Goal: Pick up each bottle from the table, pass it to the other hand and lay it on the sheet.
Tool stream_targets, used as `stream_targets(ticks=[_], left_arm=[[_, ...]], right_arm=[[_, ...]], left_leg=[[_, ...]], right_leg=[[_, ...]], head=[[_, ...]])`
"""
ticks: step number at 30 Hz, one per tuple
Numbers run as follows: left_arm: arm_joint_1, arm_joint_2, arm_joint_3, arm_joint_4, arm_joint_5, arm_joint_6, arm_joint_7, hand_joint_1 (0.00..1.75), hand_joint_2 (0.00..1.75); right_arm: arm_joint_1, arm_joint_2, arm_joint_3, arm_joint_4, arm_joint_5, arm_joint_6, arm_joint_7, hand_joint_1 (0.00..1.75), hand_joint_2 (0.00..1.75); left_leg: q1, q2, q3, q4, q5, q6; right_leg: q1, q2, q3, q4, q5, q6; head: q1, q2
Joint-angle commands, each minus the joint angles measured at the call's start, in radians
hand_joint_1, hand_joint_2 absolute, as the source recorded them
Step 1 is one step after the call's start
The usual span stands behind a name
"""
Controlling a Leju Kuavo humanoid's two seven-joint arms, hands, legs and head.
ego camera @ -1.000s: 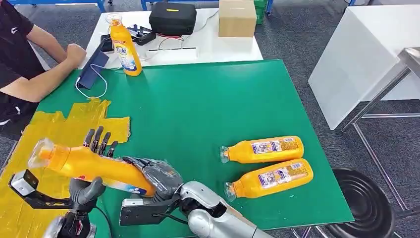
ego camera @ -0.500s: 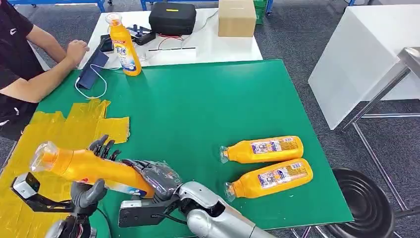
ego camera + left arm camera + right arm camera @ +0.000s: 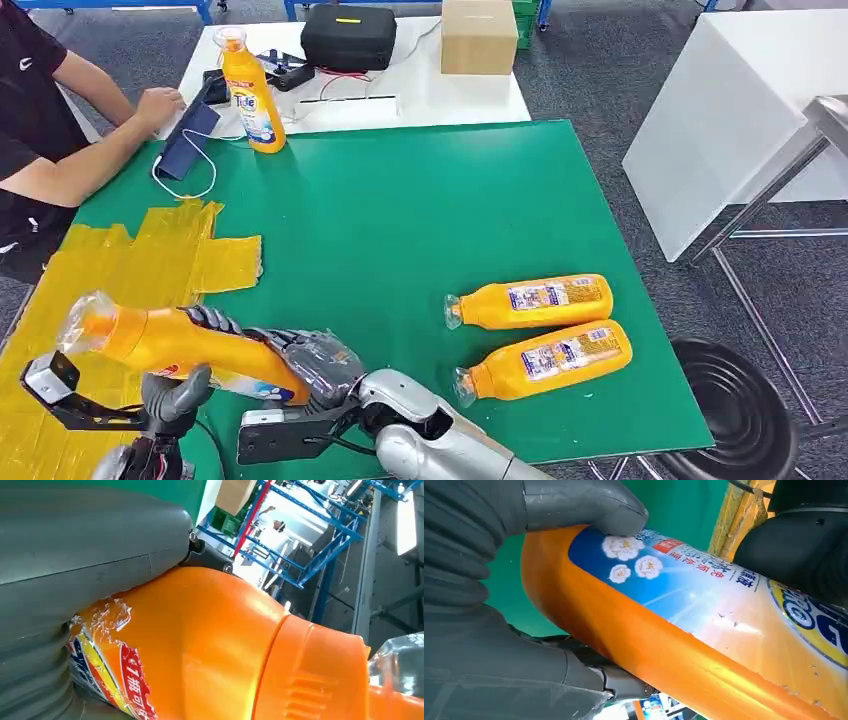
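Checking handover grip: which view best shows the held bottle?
Head view: the whole held bottle shows, with the left hand on it above the yellow sheet and the right hand on it above the green mat. Left wrist view shows its orange neck close up; right wrist view shows its label end.

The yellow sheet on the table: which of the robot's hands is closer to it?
Left. The left hand grips the orange bottle right at the yellow sheet's near edge. The right hand holds the bottle's base over the green mat, farther from the sheet.
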Motion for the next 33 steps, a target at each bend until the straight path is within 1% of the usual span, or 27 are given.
stream_targets(ticks=[1, 2, 3, 4, 5, 6, 7, 8, 9, 10, 11, 13, 14, 15, 17, 18, 19, 21, 24, 25, 26, 31, 32, 33], left_arm=[[-0.029, -0.02, 0.018, -0.004, -0.034, 0.0, -0.031, 1.75, 1.75], [-0.033, -0.021, 0.025, -0.009, -0.059, 0.008, -0.045, 1.75, 1.75], [-0.04, -0.024, 0.039, -0.02, -0.132, 0.032, -0.084, 1.75, 1.75], [-0.048, -0.025, 0.058, -0.037, -0.239, 0.085, -0.141, 1.75, 1.75], [-0.074, -0.039, 0.078, -0.044, -0.384, 0.168, -0.201, 1.75, 1.75], [-0.096, -0.044, 0.099, -0.055, -0.495, 0.248, -0.232, 1.75, 1.75], [-0.136, -0.054, 0.121, -0.053, -0.648, 0.356, -0.266, 1.75, 1.75], [-0.16, -0.054, 0.136, -0.053, -0.769, 0.452, -0.294, 1.75, 1.75], [-0.181, -0.05, 0.155, -0.046, -0.882, 0.55, -0.313, 1.75, 1.75], [-0.187, -0.041, 0.168, -0.037, -0.934, 0.595, -0.32, 1.75, 1.75], [-0.188, -0.035, 0.185, -0.028, -0.973, 0.635, -0.328, 1.75, 1.75], [-0.182, -0.025, 0.2, -0.016, -0.985, 0.645, -0.339, 1.75, 1.75], [-0.182, -0.025, 0.2, -0.016, -0.985, 0.645, -0.339, 1.75, 1.75], [-0.179, -0.026, 0.2, -0.016, -0.985, 0.646, -0.342, 1.75, 1.75], [-0.168, -0.026, 0.202, -0.015, -1.072, 0.733, -0.359, 1.75, 1.75], [-0.158, -0.007, 0.201, -0.002, -1.191, 0.839, -0.359, 1.75, 1.75], [-0.152, 0.01, 0.2, 0.018, -1.255, 0.892, -0.346, 1.75, 1.75], [-0.14, 0.031, 0.217, 0.069, -1.305, 0.944, -0.343, 1.75, 1.75], [-0.119, 0.057, 0.251, 0.158, -1.405, 1.069, -0.35, 1.75, 1.75], [-0.112, 0.063, 0.256, 0.17, -1.424, 1.091, -0.348, 1.75, 1.75], [-0.106, 0.065, 0.26, 0.171, -1.424, 1.093, -0.349, 1.75, 1.75], [-0.109, 0.064, 0.257, 0.164, -1.423, 1.089, -0.348, 1.75, 1.75], [-0.105, 0.069, 0.249, 0.163, -1.472, 1.117, -0.322, 1.75, 1.75], [-0.104, 0.071, 0.25, 0.167, -1.471, 1.115, -0.323, 1.75, 1.75]], right_arm=[[-0.017, -0.035, 0.014, 0.05, 0.008, -0.007, 0.01, 1.75, 1.75], [-0.015, -0.041, 0.004, 0.043, 0.009, -0.014, 0.012, 1.75, 1.75], [-0.01, -0.05, -0.014, 0.027, 0.012, -0.03, 0.016, 1.75, 1.75], [-0.007, -0.057, -0.03, 0.015, 0.016, -0.046, 0.024, 1.48, 1.75], [0.001, -0.066, -0.056, -0.01, 0.018, -0.066, 0.034, 0.12, 1.75], [0.009, -0.075, -0.079, -0.032, 0.019, -0.08, 0.04, 0.0, 1.75], [0.013, -0.092, -0.11, -0.067, 0.025, -0.093, 0.057, 0.0, 1.75], [0.014, -0.106, -0.134, -0.091, 0.024, -0.097, 0.063, 0.0, 0.0], [0.019, -0.127, -0.169, -0.127, 0.021, -0.103, 0.065, 0.0, 0.0], [0.025, -0.144, -0.195, -0.155, 0.02, -0.107, 0.066, 0.0, 0.0], [0.033, -0.165, -0.22, -0.185, 0.019, -0.11, 0.065, 0.0, 0.0], [0.045, -0.188, -0.245, -0.219, 0.016, -0.107, 0.055, 0.0, 0.0], [0.045, -0.188, -0.245, -0.219, 0.016, -0.107, 0.055, 0.0, 0.0], [0.048, -0.188, -0.245, -0.22, 0.016, -0.107, 0.055, 0.0, 0.0], [0.058, -0.2, -0.255, -0.241, 0.02, -0.117, 0.05, 0.0, 0.0], [0.066, -0.228, -0.273, -0.274, 0.013, -0.126, 0.043, 0.0, 0.0], [0.075, -0.252, -0.291, -0.305, -0.006, -0.127, 0.031, 0.0, 0.0], [0.094, -0.301, -0.318, -0.372, -0.031, -0.12, 0.011, 0.0, 0.0], [0.123, -0.36, -0.344, -0.466, -0.051, -0.098, -0.006, 0.0, 0.0], [0.129, -0.372, -0.344, -0.479, -0.053, -0.094, -0.007, 0.0, 0.0], [0.132, -0.376, -0.346, -0.483, -0.054, -0.093, -0.007, 0.0, 0.0], [0.133, -0.371, -0.343, -0.478, -0.053, -0.095, -0.007, 0.0, 0.0], [0.129, -0.374, -0.337, -0.473, -0.054, -0.095, -0.008, 0.0, 0.0], [0.131, -0.377, -0.338, -0.474, -0.055, -0.095, -0.009, 0.0, 0.0]], left_leg=[[0.001, -0.003, 0.002, 0.0, -0.001, 0.0], [0.001, -0.004, 0.003, 0.0, -0.001, 0.0], [0.001, -0.004, 0.002, 0.0, -0.001, 0.0], [0.001, -0.003, 0.001, 0.0, 0.0, 0.0], [0.001, -0.005, 0.002, 0.0, -0.001, 0.0], [0.001, -0.005, 0.0, 0.001, 0.0, 0.0], [0.002, -0.007, 0.0, 0.002, 0.0, 0.0], [0.001, -0.007, -0.001, 0.001, 0.001, 0.0], [0.002, -0.01, -0.002, 0.003, 0.001, 0.0], [0.002, -0.011, -0.002, 0.004, 0.0, 0.0], [0.001, -0.008, -0.002, 0.002, 0.001, 0.0], [0.001, -0.006, 0.0, 0.001, 0.0, 0.0], [0.001, -0.004, 0.001, 0.0, 0.0, 0.0], [0.001, -0.005, 0.002, 0.0, 0.0, 0.0], [0.001, -0.005, 0.002, 0.001, -0.001, 0.0], [0.001, -0.003, 0.002, 0.0, -0.001, 0.0], [0.001, -0.004, 0.002, 0.001, -0.001, 0.0], [0.0, -0.005, 0.002, 0.0, 0.0, 0.0], [-0.001, -0.002, 0.001, -0.001, 0.0, 0.0], [-0.001, -0.003, 0.003, -0.001, 0.0, 0.0], [-0.001, -0.002, 0.001, -0.001, 0.0, 0.0], [0.0, -0.004, 0.002, 0.0, -0.001, 0.0], [0.0, -0.003, 0.0, 0.0, 0.0, 0.0], [-0.001, -0.002, 0.0, 0.0, 0.0, 0.0]], right_leg=[[0.001, -0.002, 0.004, -0.001, -0.001, 0.0], [0.001, -0.003, 0.004, -0.001, -0.001, 0.0], [0.001, -0.003, 0.004, -0.001, -0.001, 0.0], [0.0, -0.002, 0.002, -0.001, 0.0, 0.0], [0.001, -0.004, 0.003, -0.001, -0.001, 0.001], [0.001, -0.005, 0.001, 0.0, -0.001, 0.0], [0.002, -0.006, 0.003, 0.0, -0.001, 0.001], [0.001, -0.006, 0.001, 0.0, -0.001, 0.0], [0.002, -0.009, 0.001, 0.001, -0.001, 0.001], [0.002, -0.01, 0.001, 0.001, -0.001, 0.001], [0.001, -0.007, 0.001, 0.001, -0.001, 0.001], [0.001, -0.005, 0.002, 0.0, 0.0, 0.001], [0.0, -0.003, 0.002, -0.001, 0.0, 0.001], [0.0, -0.004, 0.003, -0.001, 0.0, 0.001], [0.0, -0.003, 0.003, 0.0, -0.001, 0.001], [0.0, -0.002, 0.002, -0.001, 0.0, 0.001], [0.001, -0.003, 0.003, -0.001, -0.001, 0.001], [0.0, -0.004, 0.003, -0.001, -0.001, 0.001], [-0.001, -0.002, 0.002, -0.001, 0.0, 0.001], [-0.001, -0.002, 0.004, -0.001, -0.001, 0.001], [-0.001, -0.001, 0.001, -0.001, 0.0, 0.001], [0.0, -0.002, 0.003, 0.0, -0.001, 0.001], [0.0, -0.002, 0.001, -0.001, -0.001, 0.001], [-0.001, -0.002, 0.0, 0.0, 0.0, 0.001]], head=[[0.0, 0.0], [0.0, 0.0], [0.0, 0.0], [0.0, 0.0], [0.0, 0.0], [0.0, 0.0], [0.0, 0.0], [0.0, 0.0], [0.0, 0.0], [0.0, 0.0], [0.0, 0.0], [0.0, 0.0], [0.0, 0.0], [0.0, 0.0], [0.0, 0.0], [0.0, 0.0], [0.0, 0.0], [0.0, 0.0], [0.0, 0.0], [0.0, 0.0], [0.0, 0.0], [0.0, 0.0], [0.0, 0.0], [0.0, 0.0]])
